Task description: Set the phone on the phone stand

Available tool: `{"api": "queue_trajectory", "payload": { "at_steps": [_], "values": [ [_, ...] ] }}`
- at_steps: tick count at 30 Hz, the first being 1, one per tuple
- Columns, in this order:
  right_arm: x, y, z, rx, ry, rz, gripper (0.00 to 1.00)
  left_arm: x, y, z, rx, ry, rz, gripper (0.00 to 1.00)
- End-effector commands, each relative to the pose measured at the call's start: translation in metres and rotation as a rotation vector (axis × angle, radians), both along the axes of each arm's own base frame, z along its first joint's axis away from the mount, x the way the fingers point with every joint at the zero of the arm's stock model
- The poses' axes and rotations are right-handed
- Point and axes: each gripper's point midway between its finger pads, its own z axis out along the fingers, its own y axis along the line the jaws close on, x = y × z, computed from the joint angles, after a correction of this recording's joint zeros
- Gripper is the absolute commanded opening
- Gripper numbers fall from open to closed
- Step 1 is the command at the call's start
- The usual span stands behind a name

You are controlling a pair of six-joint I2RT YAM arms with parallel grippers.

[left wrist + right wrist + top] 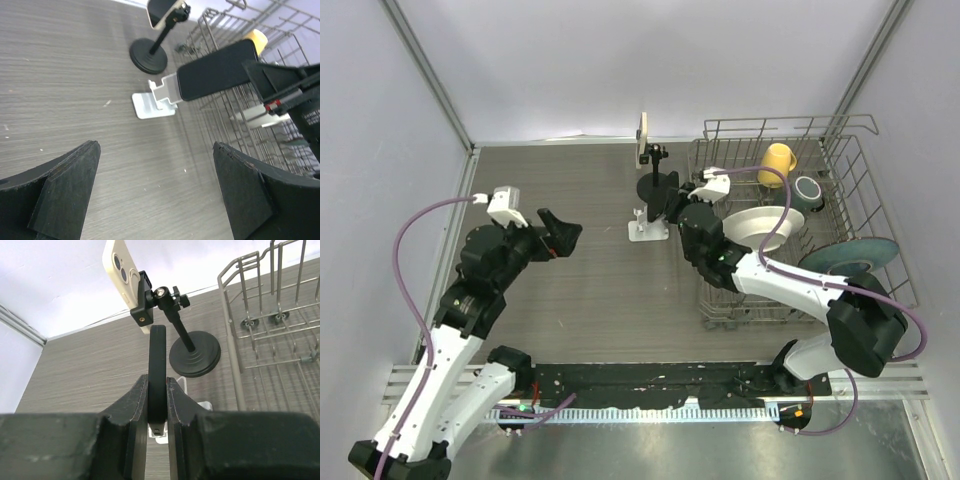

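Observation:
My right gripper (672,208) is shut on a black phone (215,70), gripping its flat faces. It holds the phone edge-on (157,360) over the small white phone stand (155,102) in mid-table. The phone is still above the stand, not yet touching it. Part of the stand shows under the fingers (204,407). My left gripper (157,190) is open and empty, hovering over bare table to the left of the stand (560,232).
A cream phone (642,135) is clamped on a black tripod stand with a round base (655,187), just behind the white stand. A wire dish rack (840,130) on the right holds a yellow mug (778,160), a white plate (755,225) and a teal plate (855,255).

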Motion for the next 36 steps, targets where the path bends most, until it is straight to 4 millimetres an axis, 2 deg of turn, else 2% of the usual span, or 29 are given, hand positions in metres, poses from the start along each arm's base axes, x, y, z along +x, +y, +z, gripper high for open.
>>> {"api": "queue_trajectory", "payload": {
  "at_steps": [1, 3, 7, 12, 28, 36],
  "values": [
    [0.006, -0.001, 0.061, 0.112, -0.168, 0.008, 0.0, -0.014, -0.03, 0.01, -0.041, 0.001, -0.19, 1.0],
    [0.009, -0.004, 0.06, 0.098, -0.174, 0.014, 0.0, -0.016, -0.035, 0.015, -0.052, -0.036, -0.228, 1.0],
    [0.013, -0.005, 0.053, 0.103, -0.163, 0.021, 0.0, -0.017, -0.04, 0.013, -0.061, -0.029, -0.251, 1.0],
    [0.019, 0.001, 0.034, 0.086, -0.132, 0.027, 0.0, -0.013, -0.044, 0.01, -0.07, -0.011, -0.266, 0.98],
    [0.018, 0.009, 0.008, 0.126, -0.099, 0.05, 0.0, -0.02, -0.045, 0.019, -0.094, -0.028, -0.275, 0.97],
    [0.015, 0.011, -0.003, 0.149, -0.075, 0.062, 0.0, -0.016, -0.05, 0.016, -0.112, 0.001, -0.288, 0.97]
  ]
}}
